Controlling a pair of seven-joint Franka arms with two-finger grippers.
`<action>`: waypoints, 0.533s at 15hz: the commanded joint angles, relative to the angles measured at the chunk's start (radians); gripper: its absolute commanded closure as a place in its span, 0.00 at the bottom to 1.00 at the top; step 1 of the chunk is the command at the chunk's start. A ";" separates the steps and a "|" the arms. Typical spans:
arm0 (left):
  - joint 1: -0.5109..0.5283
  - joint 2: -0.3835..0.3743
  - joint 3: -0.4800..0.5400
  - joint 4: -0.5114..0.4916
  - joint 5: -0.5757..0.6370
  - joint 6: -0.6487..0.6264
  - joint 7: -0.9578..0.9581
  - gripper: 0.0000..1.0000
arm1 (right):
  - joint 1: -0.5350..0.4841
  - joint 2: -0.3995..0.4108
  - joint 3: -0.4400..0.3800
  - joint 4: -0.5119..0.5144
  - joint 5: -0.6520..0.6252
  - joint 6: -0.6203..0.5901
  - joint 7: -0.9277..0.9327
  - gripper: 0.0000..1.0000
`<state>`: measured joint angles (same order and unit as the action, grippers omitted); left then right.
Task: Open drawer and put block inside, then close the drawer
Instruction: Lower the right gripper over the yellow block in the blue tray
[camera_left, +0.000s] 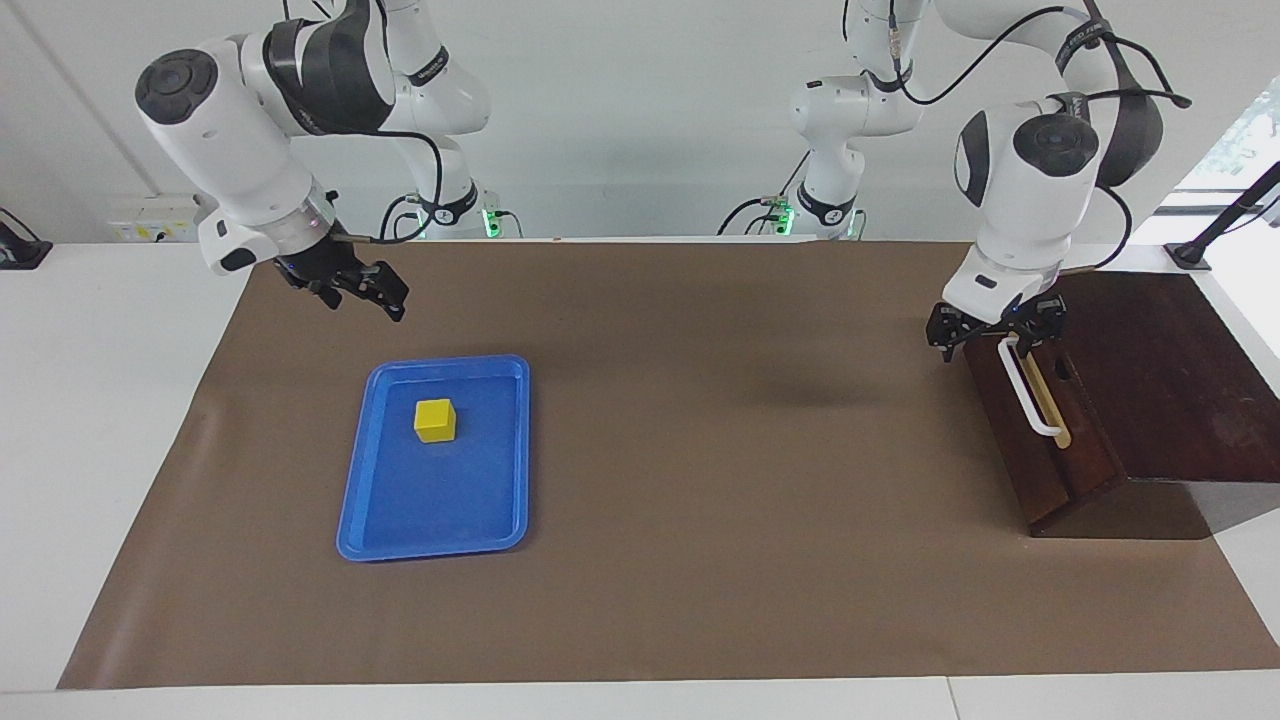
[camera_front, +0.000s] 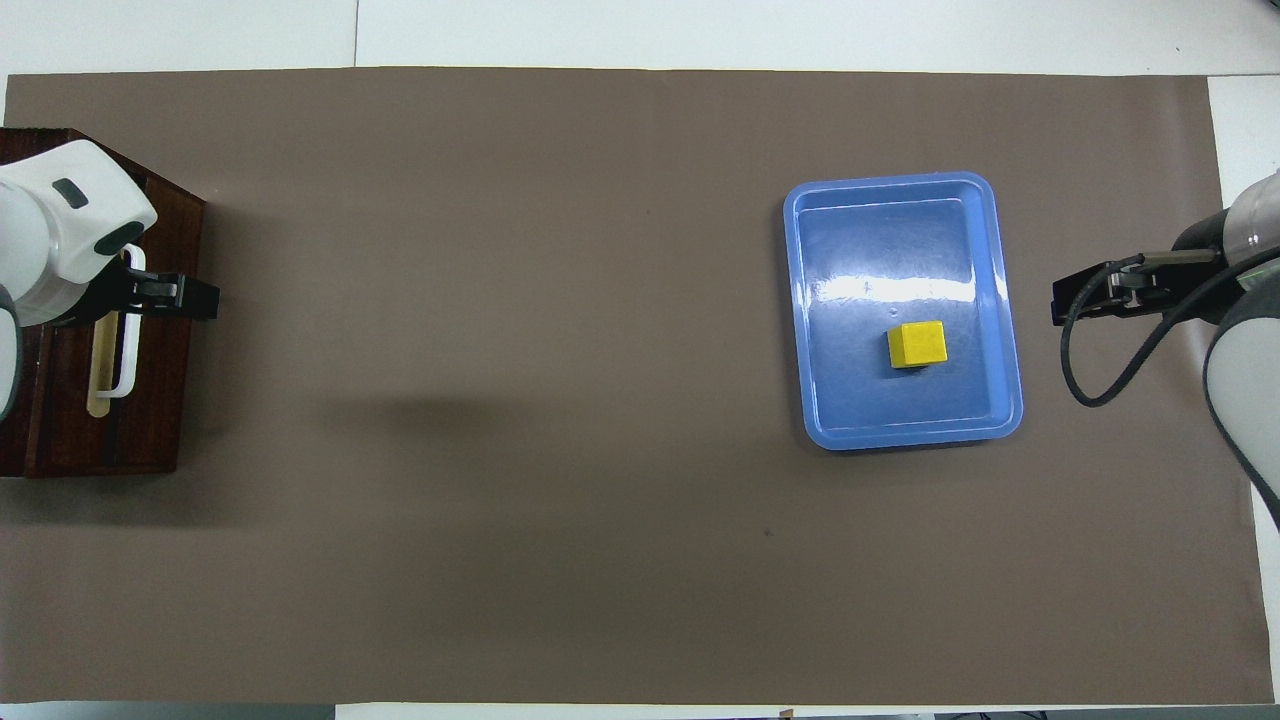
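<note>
Block (camera_left: 435, 420): small bright yellow cube, flat in blue tray (camera_left: 370, 520).

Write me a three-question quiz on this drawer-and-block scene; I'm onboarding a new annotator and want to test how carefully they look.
1. True or false: the drawer stands pulled open.
2. What does the yellow block rest in?
A. the blue tray
B. the drawer
C. the right gripper
3. Fill in: the left gripper is at the upper end of the drawer's white ____.

Key
1. False: its front sits flush in the dark wooden box.
2. A. The right gripper hangs over the brown mat near the tray, holding nothing.
3. handle
</note>
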<state>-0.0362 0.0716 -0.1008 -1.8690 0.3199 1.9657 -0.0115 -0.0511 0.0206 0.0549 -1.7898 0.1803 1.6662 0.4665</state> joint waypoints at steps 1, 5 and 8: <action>0.005 0.019 0.007 -0.064 0.096 0.116 0.008 0.00 | -0.042 0.083 0.006 -0.016 0.158 0.062 0.281 0.00; 0.082 0.031 0.007 -0.134 0.100 0.260 0.010 0.00 | -0.072 0.142 0.002 -0.062 0.303 0.124 0.503 0.00; 0.091 0.033 0.007 -0.154 0.100 0.292 0.010 0.00 | -0.122 0.229 0.000 -0.056 0.375 0.118 0.544 0.00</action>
<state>0.0474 0.1236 -0.0891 -1.9857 0.4012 2.2175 -0.0040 -0.1344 0.2088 0.0483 -1.8386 0.5047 1.7760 0.9759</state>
